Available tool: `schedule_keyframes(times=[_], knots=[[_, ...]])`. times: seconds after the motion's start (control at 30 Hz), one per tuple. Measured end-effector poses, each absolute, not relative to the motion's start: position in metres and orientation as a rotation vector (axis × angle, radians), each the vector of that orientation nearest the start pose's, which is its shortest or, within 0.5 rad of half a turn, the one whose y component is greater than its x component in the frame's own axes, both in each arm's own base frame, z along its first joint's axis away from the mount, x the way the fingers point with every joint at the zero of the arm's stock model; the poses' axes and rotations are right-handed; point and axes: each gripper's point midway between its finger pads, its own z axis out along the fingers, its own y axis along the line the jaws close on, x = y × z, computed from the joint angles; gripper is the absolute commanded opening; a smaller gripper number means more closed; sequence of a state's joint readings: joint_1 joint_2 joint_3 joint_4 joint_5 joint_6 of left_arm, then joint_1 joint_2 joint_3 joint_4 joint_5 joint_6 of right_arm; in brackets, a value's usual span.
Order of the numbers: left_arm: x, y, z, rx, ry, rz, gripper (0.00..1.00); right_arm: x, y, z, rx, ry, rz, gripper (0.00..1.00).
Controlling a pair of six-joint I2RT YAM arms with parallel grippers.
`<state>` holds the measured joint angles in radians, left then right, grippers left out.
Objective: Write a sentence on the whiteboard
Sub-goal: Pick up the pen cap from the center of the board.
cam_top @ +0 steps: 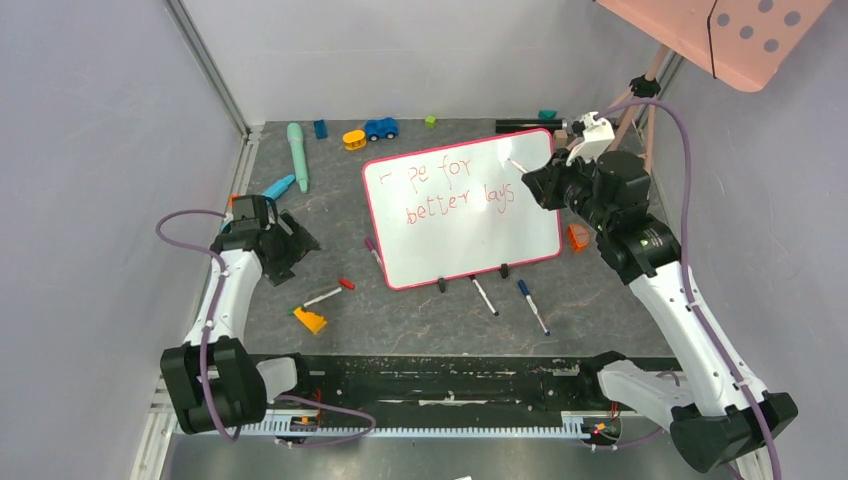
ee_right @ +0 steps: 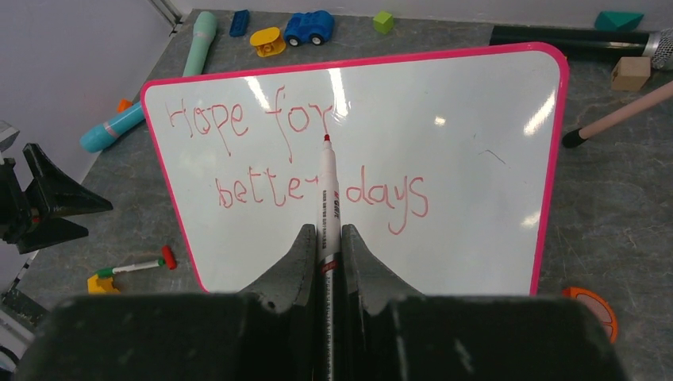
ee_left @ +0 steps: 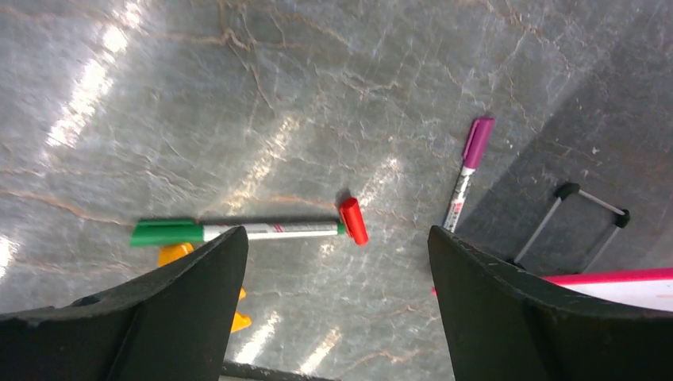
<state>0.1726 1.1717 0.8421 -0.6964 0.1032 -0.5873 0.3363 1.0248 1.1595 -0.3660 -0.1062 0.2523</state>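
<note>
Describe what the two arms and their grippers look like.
The left arm and right arm share white link shells, black joint housings and black bases. A purple cable loops along each. The left gripper and right gripper are matte black, each with two broad wedge-shaped fingers.

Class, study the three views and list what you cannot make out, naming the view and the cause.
Top view: glare washes out the first letters of the red handwritten sentence on the glossy white pink-framed whiteboard.
Right wrist view: the right gripper hides the lower barrel of the white red-tipped marker.
Left wrist view: a finger of the left gripper covers part of a yellow-orange plastic piece; the frame edge cuts the whiteboard.
</note>
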Motion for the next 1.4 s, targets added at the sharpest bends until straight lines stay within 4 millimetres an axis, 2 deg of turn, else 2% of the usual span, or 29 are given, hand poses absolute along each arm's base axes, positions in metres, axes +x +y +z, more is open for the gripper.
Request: schedule_keyframes(times=[0.13, 0.23, 0.3, 0.37, 0.57, 0.8, 1.1, 1.23, 1.3, 1.37, 1.4], knots=[[0.269, -0.013, 0.1, -1.034, 2.477, -0.33, 0.68, 0.318, 0.146, 0.331, -0.167, 1.859, 0.529, 0.0], [0.269, -0.04, 0.093, -1.043, 2.513, -0.339, 0.58, 0.318, 0.148, 0.331, -0.18, 1.872, 0.54, 0.0], [0.269, -0.056, 0.093, -1.037, 2.523, -0.357, 0.57, 0.316, 0.15, 0.332, -0.188, 1.879, 0.547, 0.0], [0.272, -0.064, 0.091, -1.055, 2.515, -0.368, 0.57, 0.315, 0.151, 0.332, -0.194, 1.882, 0.555, 0.0], [0.275, -0.056, 0.069, -1.125, 2.501, -0.27, 0.56, 0.314, 0.153, 0.331, -0.203, 1.885, 0.566, 0.0], [0.278, -0.062, 0.053, -1.11, 2.502, -0.227, 0.56, 0.312, 0.154, 0.335, -0.21, 1.876, 0.573, 0.0], [0.27, -0.058, 0.025, -1.122, 2.574, -0.085, 0.56, 0.304, 0.151, 0.343, -0.211, 1.855, 0.575, 0.0], [0.267, -0.061, 0.016, -1.125, 2.607, -0.058, 0.53, 0.3, 0.15, 0.346, -0.211, 1.844, 0.578, 0.0], [0.268, -0.063, 0.016, -1.121, 2.613, -0.057, 0.45, 0.3, 0.15, 0.343, -0.212, 1.848, 0.579, 0.0], [0.27, -0.066, 0.015, -1.128, 2.612, -0.06, 0.25, 0.299, 0.15, 0.34, -0.212, 1.856, 0.578, 0.0], [0.27, -0.068, 0.015, -1.137, 2.609, -0.063, 0.18, 0.299, 0.149, 0.337, -0.211, 1.864, 0.575, 0.0]])
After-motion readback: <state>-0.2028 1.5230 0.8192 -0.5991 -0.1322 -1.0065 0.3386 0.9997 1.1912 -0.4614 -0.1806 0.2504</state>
